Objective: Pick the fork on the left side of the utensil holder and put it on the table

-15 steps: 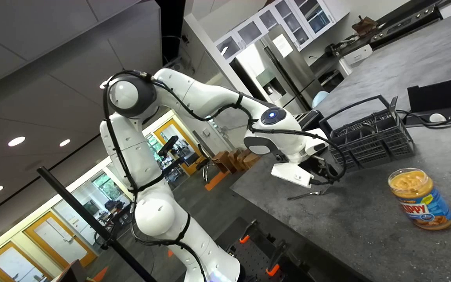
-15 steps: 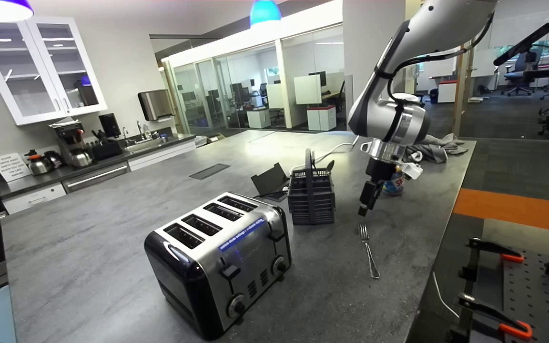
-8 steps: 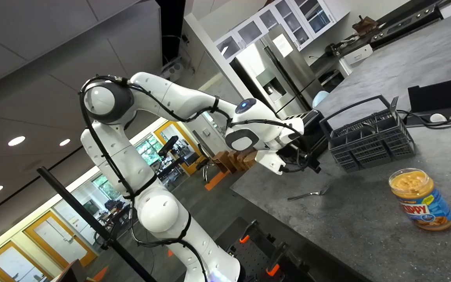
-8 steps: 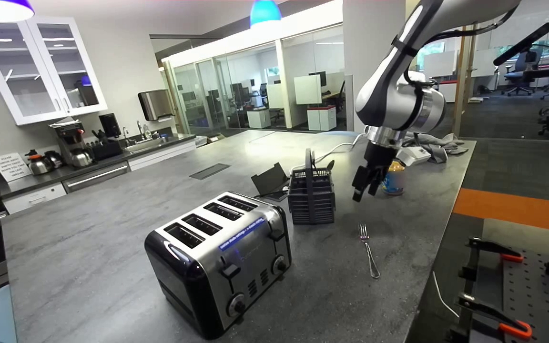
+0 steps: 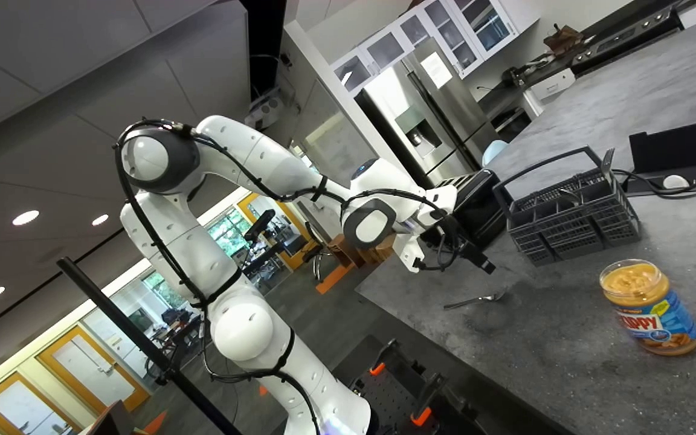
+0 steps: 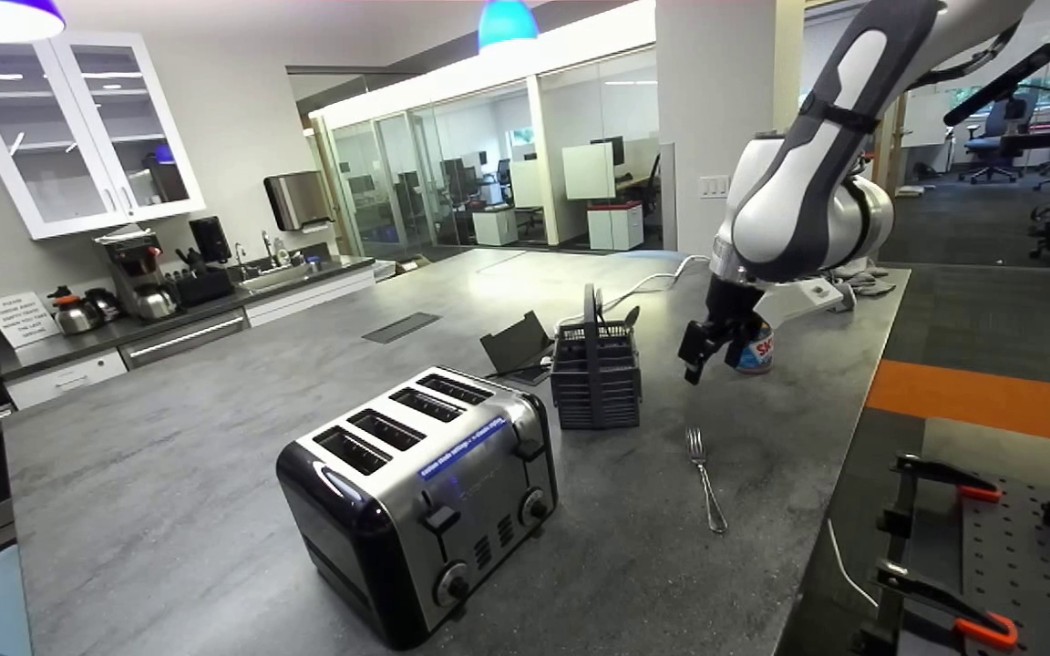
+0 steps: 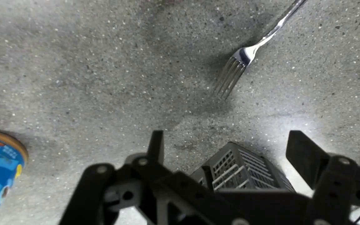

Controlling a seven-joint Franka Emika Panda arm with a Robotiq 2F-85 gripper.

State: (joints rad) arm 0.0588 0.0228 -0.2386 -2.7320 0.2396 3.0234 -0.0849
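The silver fork (image 6: 709,492) lies flat on the grey mottled table (image 6: 215,474); it also shows in an exterior view (image 5: 475,300) and in the wrist view (image 7: 249,53). The utensil holder (image 6: 595,392) is a dark grey slotted basket with a tall handle, standing upright on the table, also in an exterior view (image 5: 571,220). My gripper (image 6: 710,362) is open and empty above the table, near the fork's tine end and beside the holder. In the wrist view the fingertips (image 7: 227,134) are wide apart; the holder (image 7: 239,165) shows below between them, partly hidden by the gripper.
A peanut butter jar (image 5: 650,308) stands near the holder, partly behind the gripper in an exterior view (image 6: 753,351). A large steel toaster (image 6: 416,501) stands on the holder's other side. A black panel with a cable (image 6: 518,344) is behind the holder. A spoon (image 6: 632,316) sticks up from the holder.
The arm has drawn back and my gripper has risen from close to the fork's tines, turning so both fingers show apart. The fork, holder and jar have not moved.
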